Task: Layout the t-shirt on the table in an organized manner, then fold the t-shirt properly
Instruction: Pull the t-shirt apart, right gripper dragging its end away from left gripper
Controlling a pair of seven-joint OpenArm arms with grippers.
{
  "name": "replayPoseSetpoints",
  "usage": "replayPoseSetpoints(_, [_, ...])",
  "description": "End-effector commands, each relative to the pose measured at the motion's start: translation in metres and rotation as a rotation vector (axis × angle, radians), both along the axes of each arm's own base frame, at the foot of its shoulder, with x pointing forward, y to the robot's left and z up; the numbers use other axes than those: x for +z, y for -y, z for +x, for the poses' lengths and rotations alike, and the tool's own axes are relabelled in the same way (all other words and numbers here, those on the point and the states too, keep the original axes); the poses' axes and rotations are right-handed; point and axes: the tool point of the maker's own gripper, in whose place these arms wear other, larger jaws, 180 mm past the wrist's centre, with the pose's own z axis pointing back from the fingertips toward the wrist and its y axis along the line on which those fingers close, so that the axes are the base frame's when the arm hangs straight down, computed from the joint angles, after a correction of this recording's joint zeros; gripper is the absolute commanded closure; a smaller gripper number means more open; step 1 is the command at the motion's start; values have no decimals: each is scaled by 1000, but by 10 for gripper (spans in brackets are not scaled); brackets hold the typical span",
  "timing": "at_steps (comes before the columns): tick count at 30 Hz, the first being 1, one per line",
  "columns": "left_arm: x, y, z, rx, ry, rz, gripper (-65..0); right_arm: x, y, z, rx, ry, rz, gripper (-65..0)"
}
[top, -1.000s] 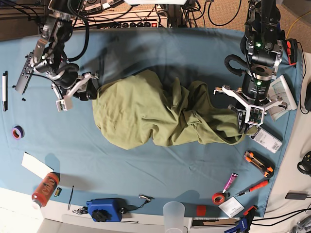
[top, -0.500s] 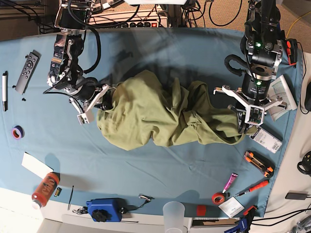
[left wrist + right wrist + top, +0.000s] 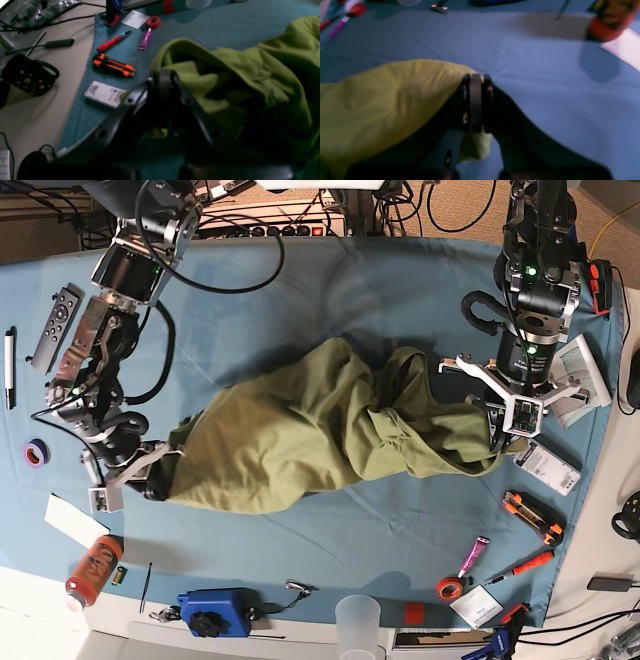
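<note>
The olive-green t-shirt [image 3: 320, 430] lies crumpled and stretched across the middle of the light-blue table [image 3: 330, 290]. My right gripper [image 3: 152, 480] is shut on the shirt's left end near the table's front left; the right wrist view shows its jaws [image 3: 475, 100] closed on green cloth [image 3: 382, 100]. My left gripper [image 3: 503, 442] is shut on the shirt's right end; the left wrist view shows the jaws [image 3: 163, 100] pinching the fabric [image 3: 237, 75].
Remote [image 3: 55, 325], pen [image 3: 10, 365], tape roll [image 3: 36, 452], white card [image 3: 75, 520] and orange bottle [image 3: 93, 570] lie at the left. Blue box [image 3: 213, 610] and cup [image 3: 358, 625] stand at the front. Cutter [image 3: 532, 516], screwdriver [image 3: 520, 568], white device [image 3: 547, 468] lie at the right.
My right gripper has pulled the shirt's left end toward the front left of the table, stretching the cloth out. The left gripper has stayed in place.
</note>
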Motion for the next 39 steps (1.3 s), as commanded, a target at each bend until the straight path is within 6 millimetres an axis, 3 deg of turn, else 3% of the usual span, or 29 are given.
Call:
replayPoseSetpoints(1, [14,-1,2,0,53,3,0,22,8,8,-8,69,-26,0])
replayPoseSetpoints(7, [11,-1,2,3,36,5,0,25,55,5,-128,42,-183,0])
replayPoseSetpoints(10, [11,-1,2,3,35,6,0,33,83,2,-202,41,-261,0])
replayPoseSetpoints(15, [11,-1,2,3,36,6,0,50,114,-1,-266,69,-349,0])
replayPoseSetpoints(26, [10,-2,1,4,29,7,0,61,145,-7,-411,82,-430,0])
replayPoseSetpoints(34, [20,0,4,-12,81,9,0,67,143,-3,-408,112,-425,0])
replayPoseSetpoints(39, [38,7,15,-106,134,90,0,92,136,11,-402,187,-356,0])
